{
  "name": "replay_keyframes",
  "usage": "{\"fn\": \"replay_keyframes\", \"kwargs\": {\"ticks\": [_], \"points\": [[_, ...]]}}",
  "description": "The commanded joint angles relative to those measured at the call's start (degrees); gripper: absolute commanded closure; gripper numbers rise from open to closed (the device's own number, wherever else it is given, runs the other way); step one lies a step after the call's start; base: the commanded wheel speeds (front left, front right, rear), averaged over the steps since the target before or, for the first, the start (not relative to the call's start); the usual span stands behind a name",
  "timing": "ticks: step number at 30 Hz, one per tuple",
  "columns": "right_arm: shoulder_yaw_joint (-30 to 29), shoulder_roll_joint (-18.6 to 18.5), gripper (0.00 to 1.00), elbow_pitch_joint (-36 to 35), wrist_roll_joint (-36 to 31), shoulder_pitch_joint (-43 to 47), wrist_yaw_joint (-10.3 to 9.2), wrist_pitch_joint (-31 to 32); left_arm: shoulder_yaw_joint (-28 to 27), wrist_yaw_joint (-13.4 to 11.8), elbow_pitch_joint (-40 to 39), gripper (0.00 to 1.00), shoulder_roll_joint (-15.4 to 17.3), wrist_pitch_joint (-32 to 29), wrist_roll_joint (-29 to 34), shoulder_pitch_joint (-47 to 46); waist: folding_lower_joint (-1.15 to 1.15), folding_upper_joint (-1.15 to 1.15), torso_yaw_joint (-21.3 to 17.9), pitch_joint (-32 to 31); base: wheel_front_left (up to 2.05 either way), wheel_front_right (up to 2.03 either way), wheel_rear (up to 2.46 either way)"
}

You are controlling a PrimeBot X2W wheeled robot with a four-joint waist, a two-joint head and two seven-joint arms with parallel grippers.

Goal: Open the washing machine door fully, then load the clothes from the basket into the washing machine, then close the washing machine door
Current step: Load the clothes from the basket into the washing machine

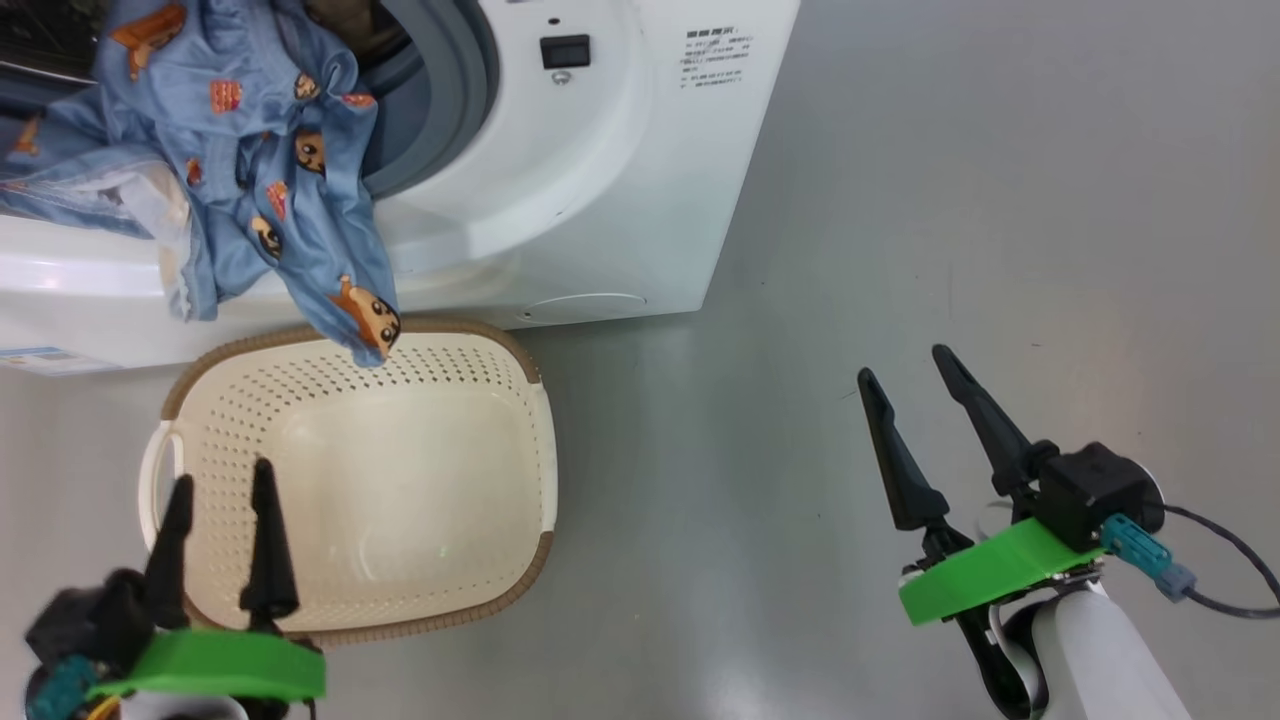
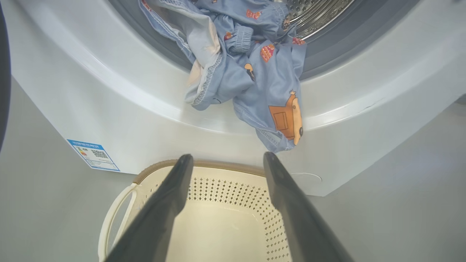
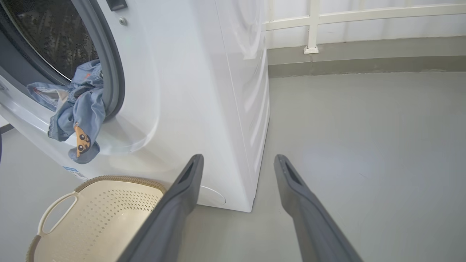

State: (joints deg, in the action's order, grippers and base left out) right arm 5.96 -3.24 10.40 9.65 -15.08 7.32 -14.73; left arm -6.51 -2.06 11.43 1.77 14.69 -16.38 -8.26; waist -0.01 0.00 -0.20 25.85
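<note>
The washing machine (image 1: 600, 180) stands with its round opening uncovered. The light-blue clothes (image 1: 270, 170) spill out of the drum over the front lip, and one printed end hangs just above the basket's far rim. They also show in the left wrist view (image 2: 255, 72) and the right wrist view (image 3: 78, 109). The cream basket (image 1: 400, 490) sits on the floor against the machine, with nothing in it. My left gripper (image 1: 221, 475) is open over the basket's near-left corner. My right gripper (image 1: 902, 362) is open above bare floor to the right. A dark curved edge (image 2: 3, 72) looks like the washing machine door, swung open.
The steel drum (image 2: 316, 14) shows behind the clothes. A blue label (image 2: 93, 154) marks the machine's lower front corner. Grey floor (image 1: 1000, 200) stretches to the right of the machine. A white railing (image 3: 313, 29) and a low wall stand behind it.
</note>
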Motion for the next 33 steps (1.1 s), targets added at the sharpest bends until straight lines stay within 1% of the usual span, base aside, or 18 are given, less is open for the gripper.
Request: {"fn": "replay_keyframes", "kwargs": {"ticks": [1, 6, 12, 27, 33], "points": [[0.8, 0.4, 0.00, -1.5, -0.5, 1.6, 0.17, -0.3, -0.9, -1.2, -3.1, 0.00, 1.1, 0.3, -0.7, 2.1, 0.01, 0.00, 0.1, -0.2, 0.00, 0.00, 0.00], [-0.2, 0.4, 0.00, -1.6, -0.7, 2.4, 0.17, -0.3, 0.9, -4.0, -7.5, 0.00, 1.1, 0.1, -1.7, 5.0, 0.01, 0.00, 0.7, -0.5, 0.00, 0.00, 0.00], [-0.2, 0.4, 0.00, -1.4, -0.6, 2.6, 0.17, -0.3, 1.9, -5.3, -9.9, 0.00, 1.1, -0.5, -1.9, 6.1, 0.01, 0.00, 0.9, -0.6, 0.00, 0.00, 0.00], [-0.5, 0.4, 0.00, -0.2, -0.2, 3.4, 0.17, -0.3, 1.8, -6.1, -10.9, 0.00, 1.5, -0.6, -2.4, 6.3, 0.01, 0.00, 0.6, -0.6, 0.00, 0.00, 0.00], [-0.6, 0.4, 0.00, -0.4, 0.0, 3.1, 0.17, -0.3, 1.4, -5.7, -10.8, 0.00, 2.7, -0.5, -2.7, 2.9, 0.01, 0.00, -0.1, 0.7, 0.00, 0.00, 0.00]]}}
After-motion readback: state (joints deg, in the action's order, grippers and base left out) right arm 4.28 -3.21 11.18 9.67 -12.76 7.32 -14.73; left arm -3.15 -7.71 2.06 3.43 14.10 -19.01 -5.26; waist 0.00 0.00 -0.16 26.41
